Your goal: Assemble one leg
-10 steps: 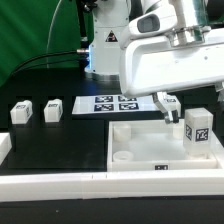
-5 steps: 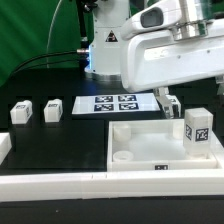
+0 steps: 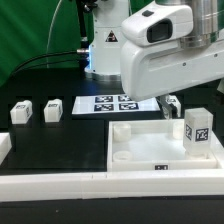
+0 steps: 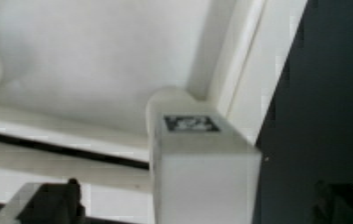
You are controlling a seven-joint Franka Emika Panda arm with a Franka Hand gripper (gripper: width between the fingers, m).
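One leg (image 3: 198, 125), a white stubby post with a marker tag, stands upright in the corner of the white tray (image 3: 150, 160) on the exterior view's right. In the wrist view this leg (image 4: 199, 160) lies between my two dark fingers (image 4: 48, 200), with a gap on each side. My gripper (image 3: 176, 105) hangs just behind and above the leg, open and holding nothing; my arm's white body hides most of it in the exterior view. Two more legs (image 3: 20, 113) (image 3: 52, 109) lie on the black table on the exterior view's left.
The marker board (image 3: 115, 103) lies flat behind the tray. A long white rail (image 3: 60, 185) runs along the front edge, with a white block (image 3: 4, 148) at its left end. The robot's base stands at the back.
My arm's upper body has turned in about the same place in the exterior view, and the fingers have risen slightly. The leg in the tray has stayed put.
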